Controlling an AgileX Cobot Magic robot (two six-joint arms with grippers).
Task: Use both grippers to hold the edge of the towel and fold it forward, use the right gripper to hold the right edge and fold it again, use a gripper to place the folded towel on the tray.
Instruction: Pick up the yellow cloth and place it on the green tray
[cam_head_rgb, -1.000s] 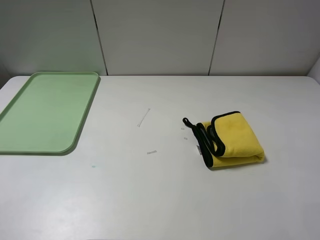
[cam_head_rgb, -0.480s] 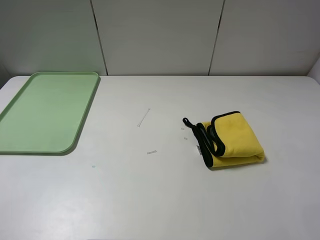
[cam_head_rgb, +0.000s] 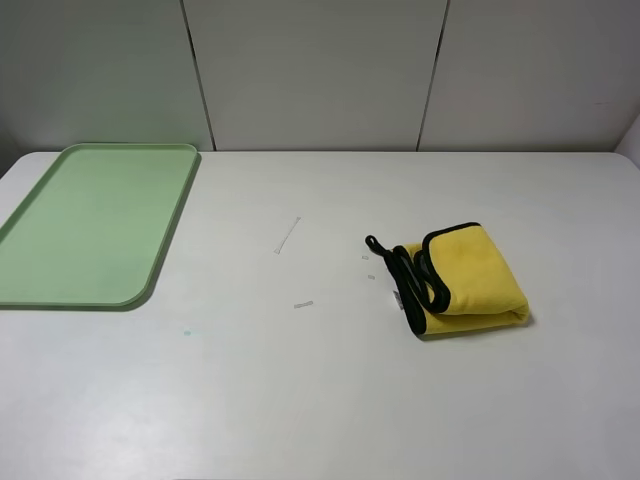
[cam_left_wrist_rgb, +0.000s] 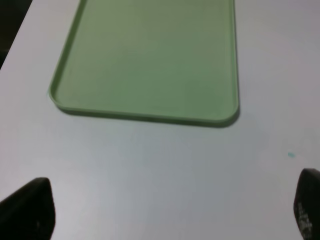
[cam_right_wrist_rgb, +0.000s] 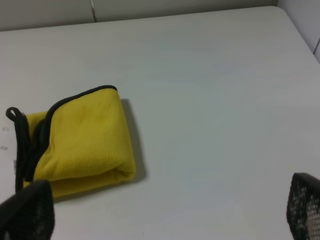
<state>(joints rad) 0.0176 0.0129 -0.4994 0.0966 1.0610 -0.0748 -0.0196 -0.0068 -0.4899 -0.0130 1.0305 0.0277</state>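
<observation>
towel (cam_head_rgb: 465, 280): yellow with black trim, folded into a bundle, lying on the table right of centre, held by nothing
tray (cam_head_rgb: 90, 225): green, far left, well apart from the towel
table (cam_head_rgb: 300, 400): white, small scraps (cam_head_rgb: 303, 304) near the middle
left gripper (cam_left_wrist_rgb: 167, 212): fingers spread wide, empty, near the tray's edge
right gripper (cam_right_wrist_rgb: 165, 210): fingers spread wide, empty, near the towel

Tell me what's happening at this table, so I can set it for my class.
Nothing is being held. The yellow towel lies folded on the white table, right of centre, apart from the green tray at the left. The left gripper hangs open near the tray, the right gripper open near the towel; neither touches anything. Placing the towel on the tray is not yet done.
</observation>
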